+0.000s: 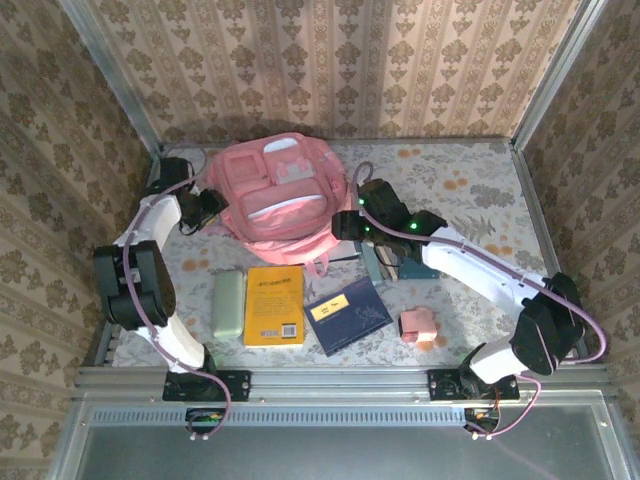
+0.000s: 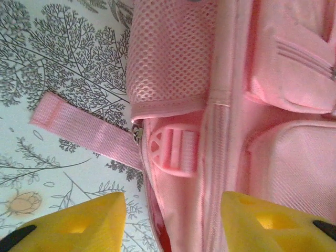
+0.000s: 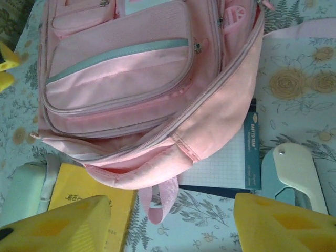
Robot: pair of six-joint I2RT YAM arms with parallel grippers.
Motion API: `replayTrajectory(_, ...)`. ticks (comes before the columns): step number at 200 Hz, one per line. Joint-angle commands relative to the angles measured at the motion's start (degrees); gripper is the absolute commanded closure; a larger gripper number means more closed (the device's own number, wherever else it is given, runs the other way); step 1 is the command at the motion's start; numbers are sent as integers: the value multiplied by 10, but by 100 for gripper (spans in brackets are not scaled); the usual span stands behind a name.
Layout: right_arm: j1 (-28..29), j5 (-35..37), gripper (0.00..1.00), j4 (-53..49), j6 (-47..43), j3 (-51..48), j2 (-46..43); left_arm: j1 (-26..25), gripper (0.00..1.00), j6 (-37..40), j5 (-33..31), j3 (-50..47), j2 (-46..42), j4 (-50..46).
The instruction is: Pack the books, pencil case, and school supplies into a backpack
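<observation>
Four things, the yellow book (image 1: 273, 305), navy book (image 1: 347, 315), pencil case (image 1: 229, 303) and pink block (image 1: 417, 325), lie unpacked just near of the backpack (image 1: 275, 195), flanked by the left gripper (image 1: 214, 208) and right gripper (image 1: 344, 225), both apart and empty.

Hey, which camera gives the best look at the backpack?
The top view: the whole backpack lies in frame, pockets up. The right wrist view shows its front pockets and lower edge close up; the left wrist view, a mesh side pocket, buckle and strap.

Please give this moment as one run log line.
left gripper: open, at backpack side | right gripper: open, beside backpack | yellow book, navy book, pencil case: on table
</observation>
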Motion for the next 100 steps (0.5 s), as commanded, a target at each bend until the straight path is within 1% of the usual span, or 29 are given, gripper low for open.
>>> replayTrajectory(1, 0, 8, 32, -19, -52, -12, -19, -2, 44, -1, -37, -1, -63, -25)
replayTrajectory(13, 0, -17, 33, -9, -68, -22, -27, -7, 43, 8, -50, -1, -89, -35)
replayTrajectory(26, 0, -39, 33, 4, -77, -36, -35, -27, 41, 29, -76, 2, -116, -48)
replayTrajectory(37, 0, -45, 35, -1, -78, -38, -34, -52, 40, 57, -102, 7, -133, -58)
replayTrajectory(47, -2, -66, 36, -1, -78, -40, -29, -79, 40, 91, -122, 10, -142, -61)
replayTrajectory(55, -4, -82, 38, 1, -71, -42, -24, -102, 40, 125, -125, 11, -146, -58)
replayTrajectory(61, -6, -91, 38, 1, -65, -44, -21, -118, 40, 154, -115, 11, -144, -51)
replayTrajectory(69, -7, -105, 39, 7, -60, -48, -18, -134, 36, 183, -96, 17, -134, -40)
replayTrajectory(74, -8, -114, 39, 14, -58, -52, -17, -139, 35, 201, -67, 27, -120, -35)
replayTrajectory(81, -9, -122, 40, 24, -52, -58, -15, -140, 34, 226, 4, 52, -91, -35)
replayTrajectory(86, -11, -127, 40, 29, -48, -61, -13, -141, 34, 238, 42, 79, -60, -45)
replayTrajectory(100, -17, -144, 40, 34, -40, -60, -5, -144, 35, 268, 100, 175, 24, -97)
